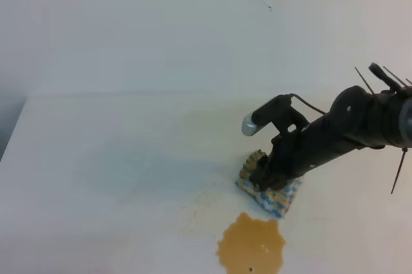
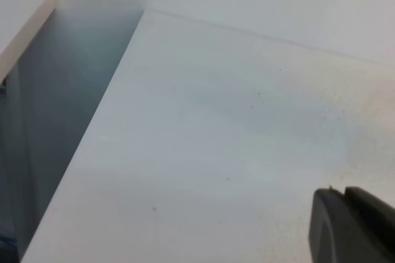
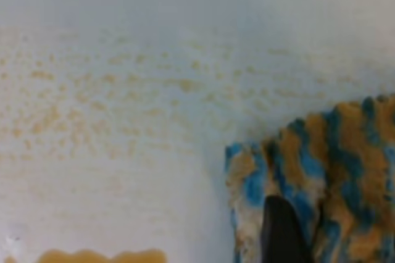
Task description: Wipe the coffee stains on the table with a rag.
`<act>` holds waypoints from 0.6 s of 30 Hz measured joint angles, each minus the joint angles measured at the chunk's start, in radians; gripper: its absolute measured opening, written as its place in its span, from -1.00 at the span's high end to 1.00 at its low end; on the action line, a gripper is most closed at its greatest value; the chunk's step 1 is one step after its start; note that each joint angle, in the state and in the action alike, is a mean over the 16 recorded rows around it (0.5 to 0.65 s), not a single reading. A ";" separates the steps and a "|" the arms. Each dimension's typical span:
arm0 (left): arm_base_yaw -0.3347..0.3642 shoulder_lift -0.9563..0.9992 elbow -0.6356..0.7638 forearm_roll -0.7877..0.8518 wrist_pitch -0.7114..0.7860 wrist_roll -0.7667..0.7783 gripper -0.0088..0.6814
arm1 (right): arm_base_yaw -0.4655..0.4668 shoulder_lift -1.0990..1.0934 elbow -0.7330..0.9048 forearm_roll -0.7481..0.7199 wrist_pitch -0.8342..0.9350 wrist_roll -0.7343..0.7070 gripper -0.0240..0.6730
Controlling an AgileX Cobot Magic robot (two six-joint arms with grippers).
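Observation:
The rag (image 1: 278,200), blue-and-white striped with tan soiled patches, lies on the white table (image 1: 116,158), bunched up at its left end. My right gripper (image 1: 265,181) is down on the rag and shut on it. In the right wrist view one dark fingertip (image 3: 281,231) sits in the rag's folds (image 3: 336,152). The tan scalloped mat (image 1: 251,246) lies just in front of the rag, apart from it, and its top edge shows in the right wrist view (image 3: 102,255). Faint tan speckles (image 3: 92,102) spread beyond the rag. Only a black part of my left gripper (image 2: 352,229) shows over bare table (image 2: 216,139).
The table's left edge (image 1: 14,126) drops into a dark gap. In the left wrist view that gap (image 2: 68,102) separates the table from another pale surface (image 2: 21,19). A pale wall (image 1: 161,23) stands behind the table. The right arm (image 1: 360,123) reaches in from the right.

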 joint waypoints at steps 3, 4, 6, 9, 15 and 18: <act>0.000 0.000 0.000 0.000 0.000 0.000 0.97 | 0.007 0.029 -0.004 -0.022 -0.008 0.004 -0.08; 0.000 0.000 0.000 0.000 0.000 0.000 0.97 | 0.008 0.037 -0.005 -0.028 -0.010 0.005 -0.03; 0.000 0.000 0.000 0.000 0.000 0.000 0.97 | 0.010 0.051 -0.006 -0.037 -0.014 0.007 0.07; 0.000 0.000 0.000 0.000 0.000 0.000 0.97 | 0.011 0.065 -0.006 -0.046 -0.014 0.011 0.26; 0.000 0.000 0.000 0.000 0.000 0.000 0.97 | 0.013 0.060 -0.007 -0.089 0.008 0.058 0.64; 0.000 0.000 0.000 0.000 0.000 0.000 0.97 | 0.013 0.031 -0.006 -0.145 0.027 0.120 0.80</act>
